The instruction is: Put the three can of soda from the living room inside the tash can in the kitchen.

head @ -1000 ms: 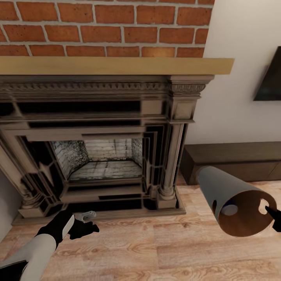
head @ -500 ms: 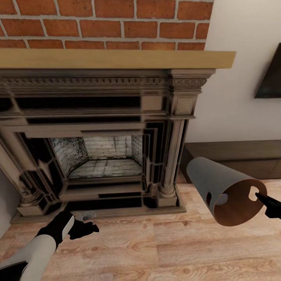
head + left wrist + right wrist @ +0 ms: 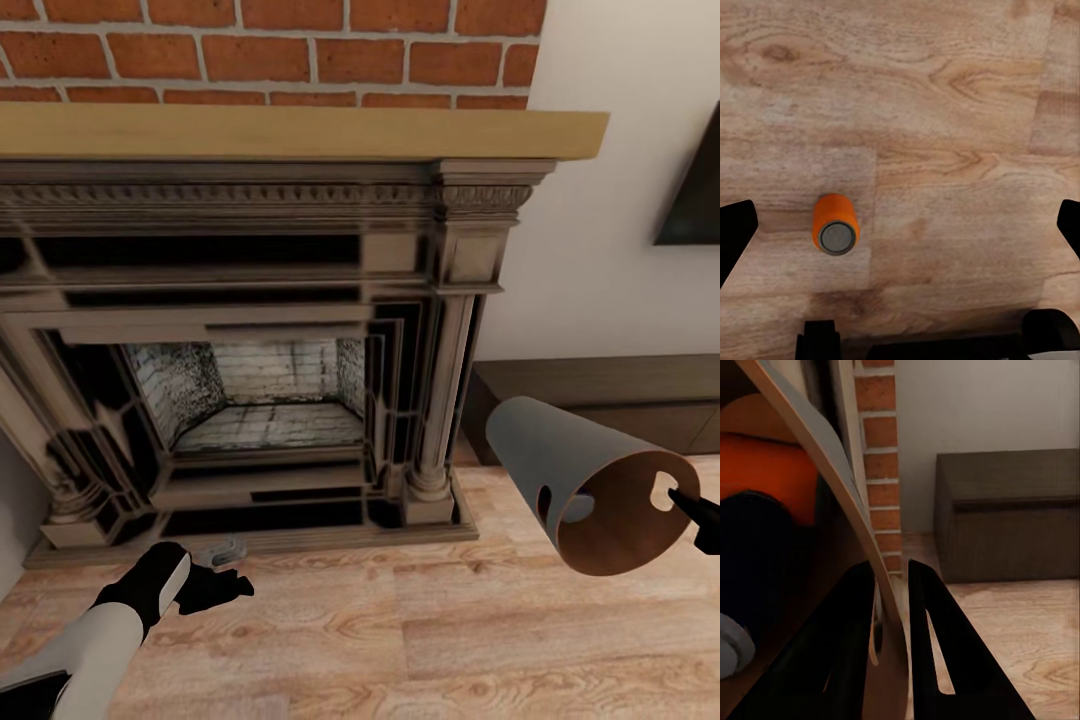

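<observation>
Left hand (image 3: 215,585): I hold it open, fingers spread wide and pointing down over the floor (image 3: 400,640). In my left wrist view the fingertips stand well apart either side of the boards, ready to come down round a can.
Loose can (image 3: 835,224): an orange one, upright on the planks, silver top facing my wrist camera. It sits nearer one finger than the other, so I judge the hand needs shifting sideways before it closes.
Right hand (image 3: 700,520): closed on the bin's rim, one finger inside the wall and one outside, as my right wrist view shows.
Bin (image 3: 575,470): carried off the floor at my right, tipped on its side, brown mouth towards me, so that, I judge, a can can be dropped in.
Inside the bin: an orange can (image 3: 776,469) and a dark can (image 3: 757,555) lie against the wall.
Fireplace (image 3: 270,330): straight ahead, brick above.
Bench (image 3: 600,390): low, dark, against the wall beyond the bin.
</observation>
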You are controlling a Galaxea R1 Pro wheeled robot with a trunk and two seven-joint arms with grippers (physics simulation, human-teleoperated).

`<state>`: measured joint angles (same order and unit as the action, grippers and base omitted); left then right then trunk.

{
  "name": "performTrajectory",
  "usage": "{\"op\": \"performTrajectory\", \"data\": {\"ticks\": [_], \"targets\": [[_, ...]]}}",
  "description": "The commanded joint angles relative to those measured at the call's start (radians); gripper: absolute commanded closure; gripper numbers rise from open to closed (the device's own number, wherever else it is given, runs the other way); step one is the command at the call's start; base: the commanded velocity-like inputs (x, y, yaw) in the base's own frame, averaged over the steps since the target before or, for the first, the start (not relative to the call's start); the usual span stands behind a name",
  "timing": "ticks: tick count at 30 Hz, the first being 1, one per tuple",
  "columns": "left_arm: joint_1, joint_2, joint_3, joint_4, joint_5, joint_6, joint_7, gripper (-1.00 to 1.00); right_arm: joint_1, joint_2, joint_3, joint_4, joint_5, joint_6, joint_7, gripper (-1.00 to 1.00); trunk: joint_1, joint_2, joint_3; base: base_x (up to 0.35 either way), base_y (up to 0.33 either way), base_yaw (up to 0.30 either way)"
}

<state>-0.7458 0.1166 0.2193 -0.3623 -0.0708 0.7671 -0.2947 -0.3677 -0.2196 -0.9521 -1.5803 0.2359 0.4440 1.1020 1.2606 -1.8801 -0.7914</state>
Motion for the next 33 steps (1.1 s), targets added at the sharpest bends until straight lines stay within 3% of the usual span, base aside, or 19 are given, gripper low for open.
{"op": "performTrajectory", "data": {"ticks": [1, 14, 22, 27, 33], "targets": [[0.0, 0.0, 0.0, 0.0, 0.0, 0.0, 0.0, -1.0, -0.001, -0.001, 0.0, -0.001, -0.006, 0.004, 0.004, 1.0, 0.004, -0.007, -0.003, 0.0, 0.0, 0.0], [0.0, -0.001, -0.004, 0.0, -0.003, -0.026, 0.0, -1.0, 0.0, 0.006, 0.007, -0.001, -0.005, 0.007, 0.001, 1.0, 0.054, -0.098, -0.044, 0.0, 0.0, 0.0], [-0.001, 0.0, -0.005, 0.002, -0.005, -0.016, -0.007, -1.0, 0.0, 0.007, 0.006, -0.001, -0.006, 0.007, 0.001, 1.0, 0.084, -0.154, -0.069, 0.0, 0.0, 0.0], [-0.001, 0.0, -0.005, 0.002, -0.005, 0.024, 0.0, -1.0, 0.0, 0.01, 0.009, -0.003, -0.007, 0.007, 0.002, 1.0, 0.104, -0.189, -0.085, 0.0, 0.0, 0.0], [-0.001, 0.0, -0.005, 0.002, -0.004, 0.014, 0.002, -1.0, 0.0, 0.009, 0.009, -0.003, -0.007, 0.007, 0.002, 1.0, 0.127, -0.231, -0.103, 0.0, 0.0, 0.0]]}}
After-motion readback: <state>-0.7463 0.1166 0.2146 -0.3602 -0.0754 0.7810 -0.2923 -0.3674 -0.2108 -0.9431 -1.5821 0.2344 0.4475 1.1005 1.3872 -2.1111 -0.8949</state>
